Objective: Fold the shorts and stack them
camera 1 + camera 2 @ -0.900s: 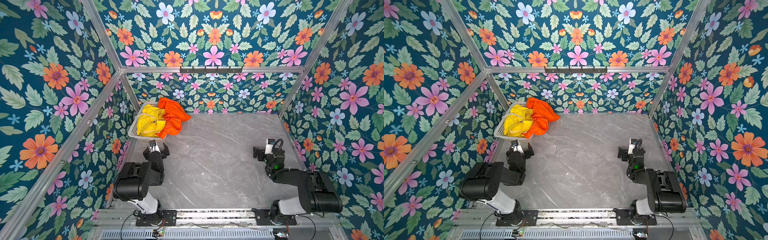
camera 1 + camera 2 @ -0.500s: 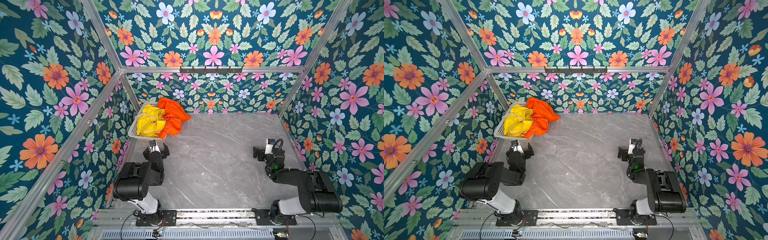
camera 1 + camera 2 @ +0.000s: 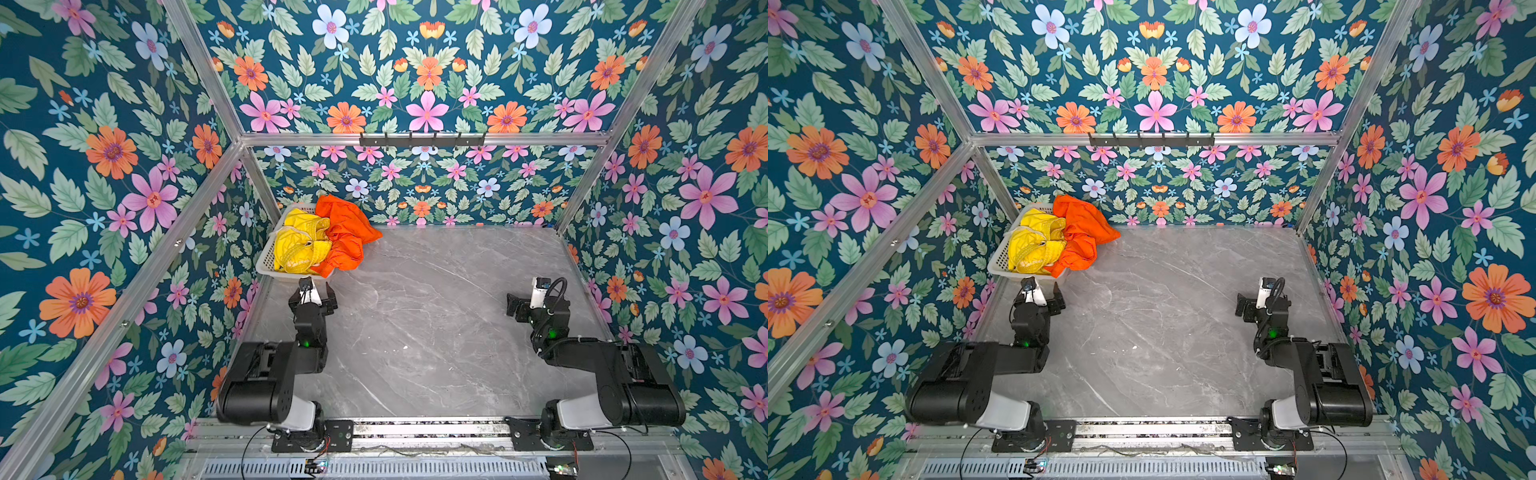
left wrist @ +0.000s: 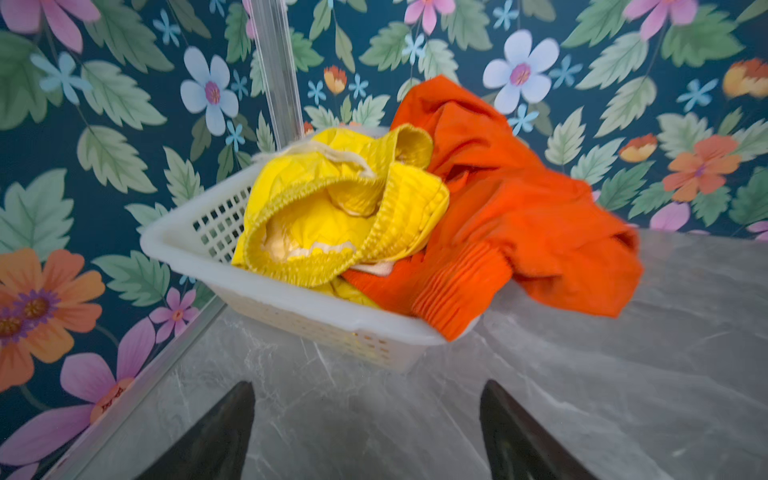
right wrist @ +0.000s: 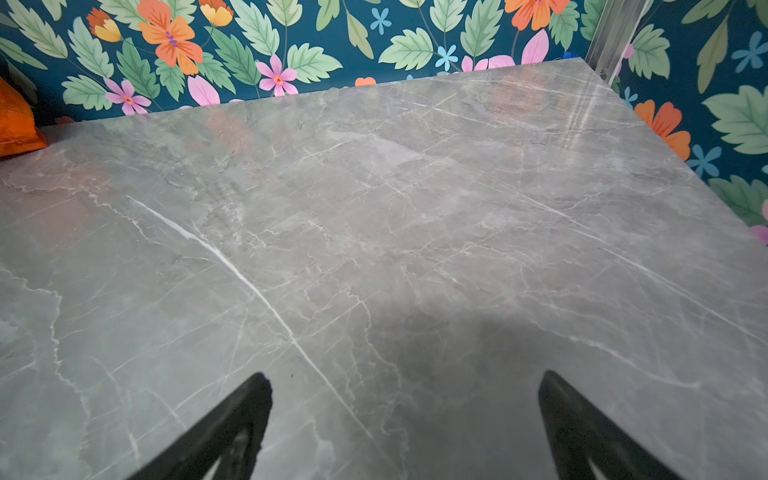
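Left wrist view: left gripper [image 4: 366,388] has its dark fingers [image 4: 224,428] spread wide with nothing between them, only bare grey marble-pattern tabletop [image 4: 623,374] below. It faces the white perforated plastic basket [image 4: 332,328] and sits near the basket's near wall without touching it.

Both pairs are bunched in that basket, unfolded:
- bright yellow thin-fabric shorts [image 4: 332,216], gathered elastic waistband up, whitish drawstring [image 4: 332,151] lying across the top
- bright orange thin-fabric shorts [image 4: 519,216] touching the yellow pair, spilling over the rim on the open-table side; ribbed waistband hangs over the basket's corner.

Both top views: basket [image 3: 266,259] sits in the far left corner of the tabletop against the floral walls, yellow pair [image 3: 299,245] on the wall side, orange pair [image 3: 1084,232] on the table side. Left gripper [image 3: 313,296] is just in front of the basket.

Right wrist view: right gripper [image 5: 405,378] is fully spread and holds nothing, over bare tabletop. In a top view it [image 3: 524,302] sits by the right edge, well apart from the basket.
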`<state>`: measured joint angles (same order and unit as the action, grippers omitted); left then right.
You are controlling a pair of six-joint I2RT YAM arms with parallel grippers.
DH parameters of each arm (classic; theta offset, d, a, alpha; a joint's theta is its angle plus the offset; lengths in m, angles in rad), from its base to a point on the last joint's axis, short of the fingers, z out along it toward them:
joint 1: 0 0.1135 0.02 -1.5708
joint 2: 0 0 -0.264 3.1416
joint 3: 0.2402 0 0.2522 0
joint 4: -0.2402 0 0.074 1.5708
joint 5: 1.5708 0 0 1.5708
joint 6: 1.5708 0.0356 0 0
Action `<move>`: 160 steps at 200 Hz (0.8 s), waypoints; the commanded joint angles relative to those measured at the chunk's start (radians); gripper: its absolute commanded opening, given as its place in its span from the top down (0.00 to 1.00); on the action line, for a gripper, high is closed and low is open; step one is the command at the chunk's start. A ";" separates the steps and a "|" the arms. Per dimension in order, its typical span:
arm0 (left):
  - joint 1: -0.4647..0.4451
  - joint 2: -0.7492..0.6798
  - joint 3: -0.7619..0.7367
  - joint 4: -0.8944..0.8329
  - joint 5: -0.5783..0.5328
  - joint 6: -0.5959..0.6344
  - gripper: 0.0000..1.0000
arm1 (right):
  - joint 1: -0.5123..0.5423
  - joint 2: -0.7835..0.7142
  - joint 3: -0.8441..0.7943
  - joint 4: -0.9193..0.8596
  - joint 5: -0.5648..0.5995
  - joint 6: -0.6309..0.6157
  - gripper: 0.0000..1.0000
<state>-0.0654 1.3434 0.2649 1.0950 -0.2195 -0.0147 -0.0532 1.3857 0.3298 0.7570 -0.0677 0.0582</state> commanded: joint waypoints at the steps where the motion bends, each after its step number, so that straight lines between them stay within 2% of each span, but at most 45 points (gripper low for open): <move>1: -0.004 -0.198 0.054 -0.293 0.037 0.020 0.17 | 0.002 -0.129 0.072 -0.203 0.020 0.021 0.01; 16: -0.005 -0.315 0.157 -0.550 0.077 0.021 0.18 | 0.002 -0.239 0.131 -0.382 -0.008 0.060 0.01; 32: -0.005 -0.333 0.317 -0.816 0.139 0.049 0.17 | 0.008 -0.328 0.191 -0.517 -0.097 0.091 0.01; 53: -0.005 -0.221 0.599 -1.177 0.228 0.093 0.17 | 0.050 -0.368 0.285 -0.679 -0.130 0.121 0.01; 72: -0.023 -0.081 0.827 -1.409 0.277 0.137 0.17 | 0.111 -0.354 0.381 -0.801 -0.152 0.123 0.01; 90: -0.079 0.031 0.967 -1.539 0.225 0.212 0.15 | 0.160 -0.330 0.437 -0.845 -0.175 0.133 0.01; 119: -0.166 0.205 1.090 -1.643 0.107 0.346 0.10 | 0.222 -0.290 0.472 -0.840 -0.200 0.164 0.01; 160: -0.196 0.433 1.254 -1.694 -0.007 0.409 0.05 | 0.266 -0.252 0.486 -0.843 -0.205 0.182 0.01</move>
<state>-0.2516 1.6962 1.4567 -0.5243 -0.1207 0.3191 0.1997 1.1248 0.8074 -0.0700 -0.2581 0.2123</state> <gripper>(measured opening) 0.936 0.993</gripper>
